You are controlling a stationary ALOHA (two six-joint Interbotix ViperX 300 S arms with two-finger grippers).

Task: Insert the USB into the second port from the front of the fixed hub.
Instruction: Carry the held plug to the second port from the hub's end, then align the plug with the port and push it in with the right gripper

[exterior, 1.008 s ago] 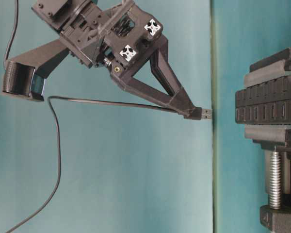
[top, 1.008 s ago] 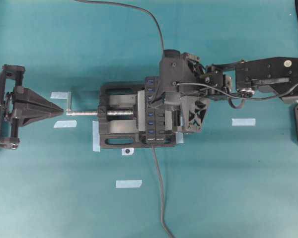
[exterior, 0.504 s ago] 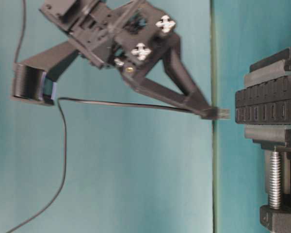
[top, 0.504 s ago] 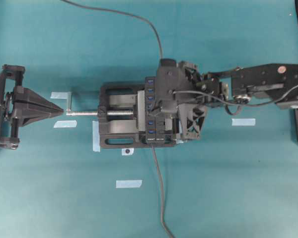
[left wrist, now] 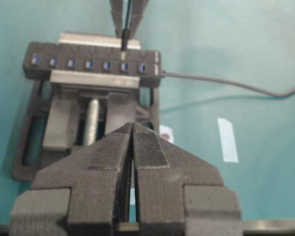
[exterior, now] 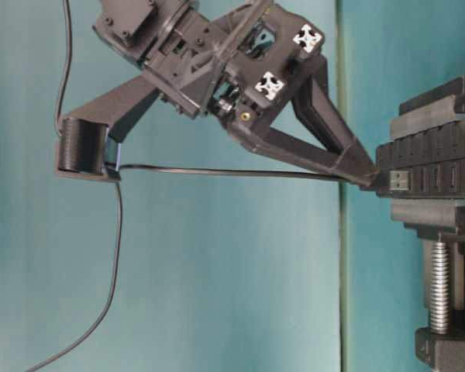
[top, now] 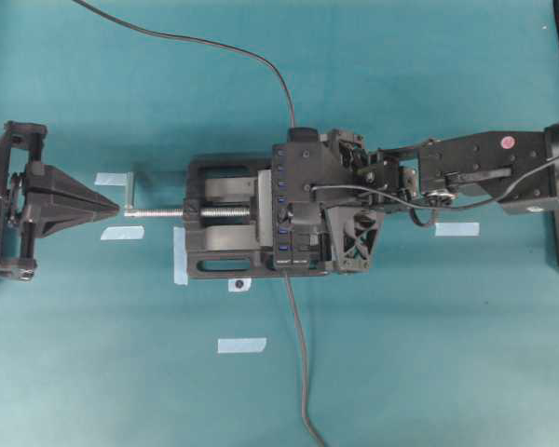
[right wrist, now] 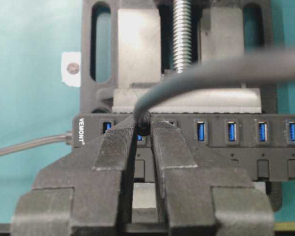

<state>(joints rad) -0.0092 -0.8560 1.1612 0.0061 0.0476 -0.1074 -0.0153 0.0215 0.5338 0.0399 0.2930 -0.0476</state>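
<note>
The right gripper (exterior: 370,177) is clamped on the USB (exterior: 399,180), whose metal tip projects beyond the fingertips and stands at the port face of the fixed hub (exterior: 430,167); whether it has entered a port cannot be told. In the right wrist view the fingers (right wrist: 115,147) pinch the plug directly over the hub's (right wrist: 246,135) second blue port from the labelled end. The dark cable (exterior: 217,172) trails left from the plug and hangs down. The hub is held in a black vise (top: 219,244) with a silver screw (top: 158,212). The hub's own cable (top: 298,363) runs toward the near edge. The left gripper (left wrist: 133,142) rests well apart at the far left, jaws together and empty. Tape strips (top: 241,345) lie on the teal table (top: 429,372).
</note>
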